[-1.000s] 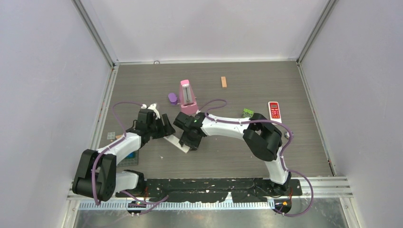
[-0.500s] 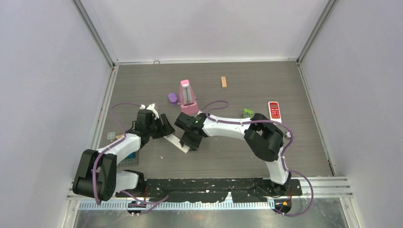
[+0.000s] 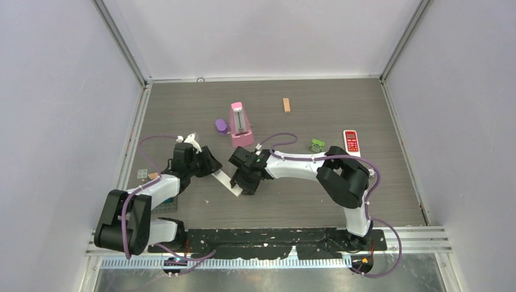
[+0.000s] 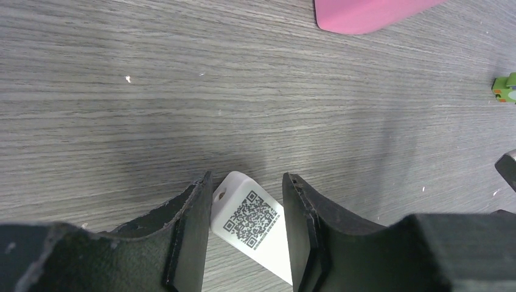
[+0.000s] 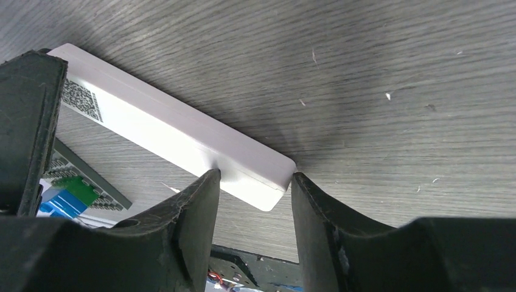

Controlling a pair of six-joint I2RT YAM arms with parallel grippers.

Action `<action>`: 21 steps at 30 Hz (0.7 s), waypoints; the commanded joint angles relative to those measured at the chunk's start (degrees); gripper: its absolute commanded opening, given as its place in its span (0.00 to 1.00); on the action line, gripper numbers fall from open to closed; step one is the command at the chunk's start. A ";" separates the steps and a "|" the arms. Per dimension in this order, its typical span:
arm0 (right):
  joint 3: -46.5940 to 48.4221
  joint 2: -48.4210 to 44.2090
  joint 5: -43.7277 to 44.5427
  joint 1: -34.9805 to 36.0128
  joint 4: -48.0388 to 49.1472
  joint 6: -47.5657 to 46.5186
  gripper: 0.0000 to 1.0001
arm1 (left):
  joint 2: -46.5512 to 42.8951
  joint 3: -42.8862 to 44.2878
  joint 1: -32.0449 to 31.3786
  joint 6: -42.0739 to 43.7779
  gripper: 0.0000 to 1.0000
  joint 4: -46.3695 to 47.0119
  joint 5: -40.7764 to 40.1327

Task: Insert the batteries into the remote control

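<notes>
The white remote control lies slanted on the table between my two grippers, back face up, its QR label showing in the left wrist view. My left gripper is part open around the remote's far-left end, one finger by its corner and the other by its opposite edge. My right gripper is part open around the near-right end, both fingertips touching the remote control. I cannot pick out the batteries in any view.
A pink metronome and a purple piece stand just behind the grippers. Further off are a wooden block, a green toy and a red-and-white remote. A grey studded plate with green and blue pieces lies under the left arm.
The left jaws have closed in around the remote's end. Both wrists have shifted a little toward the near edge, and the remote has stayed between them.
</notes>
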 commanded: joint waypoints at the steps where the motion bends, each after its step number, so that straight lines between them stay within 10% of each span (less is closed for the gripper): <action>1: -4.57 3.64 6.40 -0.23 11.13 -0.30 0.53 | -0.01 -2.09 -2.53 -3.70 0.44 -4.96 12.65; 21: -11.22 -9.29 9.99 -0.75 13.48 -16.65 0.84 | -3.86 7.15 -0.49 -0.90 0.68 -16.12 5.65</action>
